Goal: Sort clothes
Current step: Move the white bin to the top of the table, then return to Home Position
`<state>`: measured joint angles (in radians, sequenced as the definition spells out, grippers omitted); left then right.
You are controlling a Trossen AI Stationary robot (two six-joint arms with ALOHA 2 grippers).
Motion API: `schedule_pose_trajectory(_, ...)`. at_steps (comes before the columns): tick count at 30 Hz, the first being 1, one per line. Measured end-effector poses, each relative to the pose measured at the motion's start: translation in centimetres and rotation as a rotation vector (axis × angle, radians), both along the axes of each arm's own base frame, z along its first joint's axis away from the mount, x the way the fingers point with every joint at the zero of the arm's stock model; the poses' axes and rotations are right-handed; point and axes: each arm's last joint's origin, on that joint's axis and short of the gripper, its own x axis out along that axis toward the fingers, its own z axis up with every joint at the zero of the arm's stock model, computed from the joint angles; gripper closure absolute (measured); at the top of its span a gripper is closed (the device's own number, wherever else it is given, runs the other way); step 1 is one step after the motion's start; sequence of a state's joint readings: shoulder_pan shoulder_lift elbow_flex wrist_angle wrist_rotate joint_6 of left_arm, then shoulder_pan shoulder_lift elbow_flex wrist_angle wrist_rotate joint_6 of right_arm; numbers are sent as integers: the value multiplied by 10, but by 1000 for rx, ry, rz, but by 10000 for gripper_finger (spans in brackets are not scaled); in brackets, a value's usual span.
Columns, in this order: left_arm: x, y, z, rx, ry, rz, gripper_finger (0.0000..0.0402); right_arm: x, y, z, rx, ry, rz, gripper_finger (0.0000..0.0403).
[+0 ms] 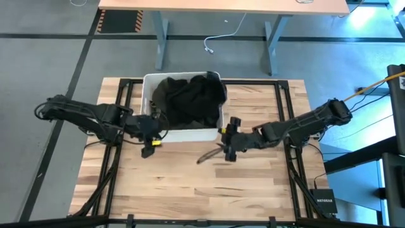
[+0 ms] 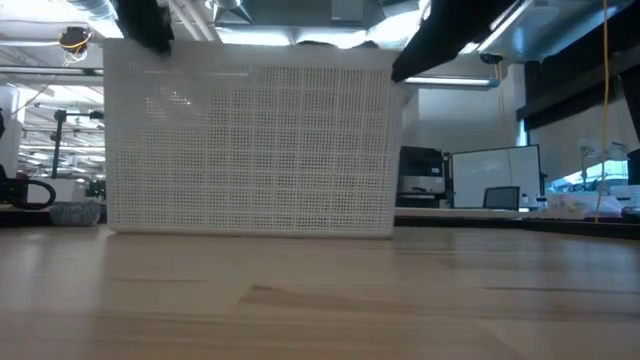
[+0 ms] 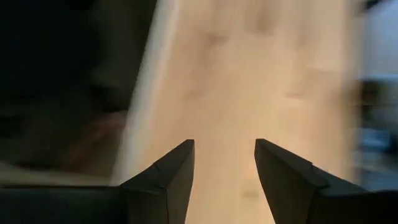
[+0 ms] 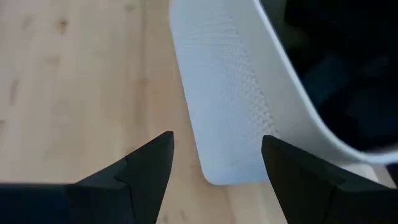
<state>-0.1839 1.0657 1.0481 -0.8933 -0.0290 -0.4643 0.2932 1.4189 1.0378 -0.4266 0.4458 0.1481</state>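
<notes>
A heap of black and dark grey clothes [image 1: 190, 98] lies in the white plastic bin [image 1: 183, 134] at the table's far middle, bulging over its rim. My left gripper [image 1: 154, 134] is open and empty above the table at the bin's near left corner. My right gripper [image 1: 226, 147] is open and empty above the table at the bin's near right corner. The dark clothes also show in the right wrist view [image 4: 336, 68], inside the bin's wall [image 4: 230, 106]. No pink or olive garment shows plainly.
The bin's mesh wall [image 2: 250, 150] fills the middle of the low view. A thin brownish streak [image 1: 209, 155] shows on the wood beside my right gripper; I cannot tell what it is. Bare wooden table [image 1: 190, 190] lies toward the near edge. A desk [image 1: 221, 6] stands beyond the table.
</notes>
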Motion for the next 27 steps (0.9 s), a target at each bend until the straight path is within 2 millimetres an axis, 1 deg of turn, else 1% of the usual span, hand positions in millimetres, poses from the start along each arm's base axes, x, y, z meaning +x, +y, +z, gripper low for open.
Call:
schedule_pose_trajectory(4, -4, 14, -7, 261, 84, 128, 238, 3, -15, 0, -4, 2, -52, 141)
schedule_pose_trajectory(8, -6, 31, -10, 431, 120, 246, 238, 5, -21, 1, -13, -2, -56, 141)
schedule_pose_trajectory(12, -4, 43, -12, 455, 114, 311, 238, 5, -24, 1, -25, 5, -47, 141)
schedule_pose_trajectory(15, -4, 42, -10, 434, 98, 307, 238, 0, -24, 7, -12, 0, -33, 141)
schedule_pose_trajectory(18, -5, 32, -3, 388, 4, 258, 238, -15, -17, 27, 4, -41, 8, 149)
schedule_pose_trajectory(22, -11, 15, 17, 354, -212, 167, 238, -49, -16, 55, 31, -134, 27, 176)
schedule_pose_trajectory(24, -17, 7, 22, 348, -325, 115, 239, -66, -19, 60, 65, -193, 35, 193)
schedule_pose_trajectory(27, -27, -1, 21, 306, -479, 29, 260, -88, -24, 53, 129, -266, 56, 225)
